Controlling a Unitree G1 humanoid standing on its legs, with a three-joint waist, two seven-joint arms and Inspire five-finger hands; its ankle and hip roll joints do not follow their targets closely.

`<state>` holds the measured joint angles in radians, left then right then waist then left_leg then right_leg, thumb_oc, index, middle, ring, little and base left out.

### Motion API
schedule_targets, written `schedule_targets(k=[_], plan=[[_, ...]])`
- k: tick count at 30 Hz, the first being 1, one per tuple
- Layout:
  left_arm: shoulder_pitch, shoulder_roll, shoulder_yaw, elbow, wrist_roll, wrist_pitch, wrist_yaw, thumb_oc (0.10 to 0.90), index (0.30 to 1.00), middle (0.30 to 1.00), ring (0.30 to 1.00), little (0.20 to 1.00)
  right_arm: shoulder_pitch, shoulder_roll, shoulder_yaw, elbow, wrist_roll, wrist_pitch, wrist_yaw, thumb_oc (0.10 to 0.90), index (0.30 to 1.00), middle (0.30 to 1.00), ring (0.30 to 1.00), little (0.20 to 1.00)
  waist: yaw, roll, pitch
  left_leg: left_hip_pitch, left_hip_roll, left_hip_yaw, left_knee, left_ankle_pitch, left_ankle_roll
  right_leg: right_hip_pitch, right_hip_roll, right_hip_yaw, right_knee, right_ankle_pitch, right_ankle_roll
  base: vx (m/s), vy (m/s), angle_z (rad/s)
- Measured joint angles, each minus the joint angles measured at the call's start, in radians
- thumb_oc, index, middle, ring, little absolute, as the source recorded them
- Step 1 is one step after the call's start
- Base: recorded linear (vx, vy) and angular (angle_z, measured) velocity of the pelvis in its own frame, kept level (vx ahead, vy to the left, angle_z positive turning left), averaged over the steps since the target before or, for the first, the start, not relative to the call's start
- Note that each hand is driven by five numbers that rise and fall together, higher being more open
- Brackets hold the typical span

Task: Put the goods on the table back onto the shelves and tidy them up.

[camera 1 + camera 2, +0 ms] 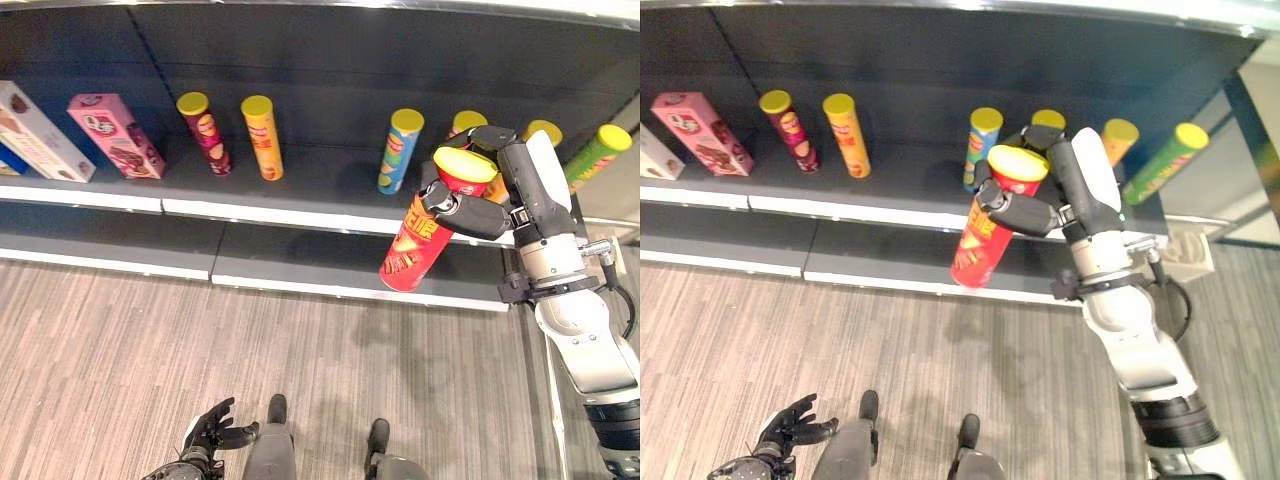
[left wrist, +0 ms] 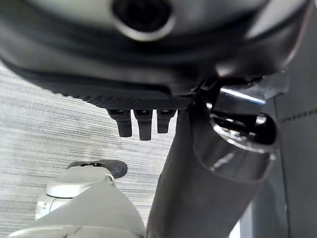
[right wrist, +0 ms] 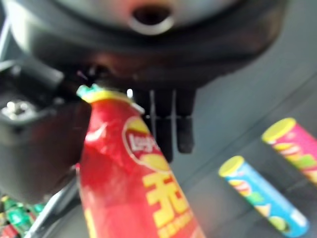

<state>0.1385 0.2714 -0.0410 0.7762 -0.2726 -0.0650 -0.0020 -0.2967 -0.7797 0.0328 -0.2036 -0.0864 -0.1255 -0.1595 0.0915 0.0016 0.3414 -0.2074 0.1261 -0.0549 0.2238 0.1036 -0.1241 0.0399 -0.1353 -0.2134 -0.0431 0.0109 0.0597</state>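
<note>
Right wrist view shows it best: my right hand has its fingers and thumb curled round the upper part of the red can, just under its yellow lid. So the can is in the air, tilted, bottom end hanging below the fingers and in front of the shelf edge.

Left hand is down beside my legs with fingers loosely spread, holding nothing, so I'm ignoring it.

For the placing, my plan is to straighten the can before it goes in, since the bottom is kicked out toward me and looks like it would catch the shelf edge. Just past the fingers sits the blue can, and right behind the hand there's an orange can partly hidden, so the gap is tight. I'd aim for the bare patch of shelf beyond the fingers, between the blue one and the yellow can, set the base flat, then let go slowly so nothing tips.
</note>
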Motion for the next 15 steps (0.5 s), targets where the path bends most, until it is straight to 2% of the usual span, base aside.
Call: schedule_targets(k=[1,2,3,5,6,7,8,9,10,11,13,14,15], plan=[[-0.011,0.005,0.004,0.011,-0.004,0.000,0.002,0.800,0.900,0.900,0.900,0.900,-0.009,0.005,0.000,0.001,-0.001,0.001,-0.002,0.400,0.300,0.300,0.300,0.300,0.004,-0.011,0.008,-0.024,0.004,-0.014,0.005,-0.024,-0.009,-0.007,-0.013,-0.006,-0.006,0.006,-0.007,0.16,0.231,-0.08],[-0.016,0.008,0.011,0.007,-0.004,-0.001,0.014,0.800,0.900,0.900,0.900,0.900,-0.014,0.003,0.003,0.001,-0.003,0.001,-0.003,0.400,0.300,0.300,0.300,0.300,0.002,-0.013,0.014,-0.025,0.019,-0.004,-0.041,-0.029,-0.001,-0.010,-0.022,-0.006,-0.009,0.011,-0.004,0.17,0.233,0.05],[-0.023,0.012,0.010,0.009,-0.002,-0.001,0.019,0.800,0.900,0.900,0.900,0.900,-0.014,0.001,0.002,0.003,-0.007,0.001,-0.003,0.400,0.300,0.300,0.300,0.300,-0.006,-0.015,0.021,-0.029,0.048,-0.021,-0.080,-0.028,-0.005,-0.006,-0.025,-0.002,-0.013,0.011,0.006,0.20,0.264,0.06],[-0.029,0.028,0.006,0.012,-0.001,-0.001,0.019,0.800,0.900,0.900,0.900,0.900,-0.017,0.010,0.003,0.017,-0.020,0.003,-0.016,0.400,0.300,0.300,0.300,0.300,-0.015,-0.004,0.025,-0.026,0.093,-0.031,-0.192,-0.023,-0.009,0.002,-0.022,-0.007,-0.025,0.012,0.011,0.18,0.232,0.04],[-0.035,0.031,0.002,0.012,0.001,0.000,0.019,0.800,0.900,0.900,0.900,0.900,-0.016,-0.004,-0.003,0.032,-0.032,0.011,-0.022,0.400,0.300,0.300,0.300,0.300,-0.019,0.014,0.036,-0.020,0.108,-0.039,-0.295,-0.007,-0.032,0.028,-0.043,-0.001,-0.050,0.024,0.059,0.19,0.401,-0.17],[-0.025,0.031,-0.009,0.010,0.004,0.003,0.016,0.800,0.900,0.900,0.900,0.900,-0.016,-0.011,-0.003,0.030,-0.043,0.016,-0.022,0.400,0.300,0.300,0.300,0.300,-0.021,0.037,0.032,-0.009,0.101,-0.039,-0.321,-0.006,-0.029,0.034,-0.050,0.006,-0.050,0.023,0.092,0.12,0.397,-0.38],[-0.022,0.037,-0.024,0.010,0.008,0.005,0.014,0.800,0.900,0.900,0.900,0.900,-0.016,-0.006,-0.005,0.027,-0.058,0.019,-0.026,0.400,0.300,0.300,0.300,0.300,-0.019,0.041,0.038,0.006,0.075,-0.053,-0.310,0.077,-0.052,0.042,-0.076,0.025,-0.049,0.022,0.117,0.05,0.395,-0.47],[-0.033,0.053,-0.026,0.009,0.015,0.006,0.015,0.800,0.900,0.900,0.900,0.900,-0.017,0.012,-0.004,0.017,-0.072,0.022,-0.029,0.400,0.300,0.300,0.300,0.300,-0.014,0.000,0.045,-0.002,0.014,-0.036,-0.286,0.087,-0.038,0.030,-0.135,0.038,-0.043,0.023,0.119,-0.01,0.184,-0.29],[-0.051,0.064,-0.034,0.002,0.029,0.005,0.015,0.800,0.900,0.900,0.900,0.900,-0.024,0.014,-0.001,-0.007,-0.089,0.022,-0.031,0.400,0.300,0.300,0.300,0.300,-0.023,-0.014,0.046,-0.028,-0.042,-0.016,-0.268,0.084,0.010,-0.004,-0.194,0.043,-0.016,0.042,0.092,-0.05,0.166,-0.18],[-0.067,0.073,-0.035,-0.013,0.041,0.004,0.015,0.800,0.900,0.900,0.900,0.900,-0.046,0.015,0.006,-0.022,-0.103,0.022,-0.032,0.400,0.300,0.300,0.300,0.300,-0.022,-0.009,0.049,-0.041,-0.071,0.004,-0.263,0.091,0.032,-0.046,-0.227,0.060,0.009,0.074,0.070,-0.05,0.129,-0.14],[-0.085,0.111,-0.025,-0.050,0.041,-0.006,0.021,0.800,0.900,0.900,0.900,0.900,-0.092,0.008,0.038,-0.020,-0.115,0.022,-0.033,0.400,0.300,0.300,0.300,0.300,0.009,0.011,0.061,-0.043,-0.097,0.032,-0.254,0.077,0.068,-0.072,-0.219,0.101,0.010,0.075,0.112,-0.08,0.165,-0.28],[-0.091,0.134,-0.025,-0.056,0.040,-0.012,0.022,0.800,0.900,0.900,0.900,0.900,-0.123,-0.003,0.058,-0.015,-0.132,0.024,-0.035,0.400,0.300,0.300,0.300,0.300,0.030,0.006,0.064,-0.049,-0.114,0.053,-0.235,0.064,0.083,-0.083,-0.213,0.107,0.000,0.079,0.111,-0.06,0.094,-0.47],[-0.101,0.161,-0.024,-0.071,0.040,-0.022,0.037,0.800,0.900,0.900,0.900,0.900,-0.214,-0.052,0.099,-0.012,-0.163,0.022,-0.040,0.400,0.300,0.300,0.300,0.300,0.055,0.014,0.081,-0.074,-0.138,0.085,-0.186,0.031,0.099,-0.096,-0.235,0.087,0.001,0.089,0.102,-0.05,0.062,-0.30]])
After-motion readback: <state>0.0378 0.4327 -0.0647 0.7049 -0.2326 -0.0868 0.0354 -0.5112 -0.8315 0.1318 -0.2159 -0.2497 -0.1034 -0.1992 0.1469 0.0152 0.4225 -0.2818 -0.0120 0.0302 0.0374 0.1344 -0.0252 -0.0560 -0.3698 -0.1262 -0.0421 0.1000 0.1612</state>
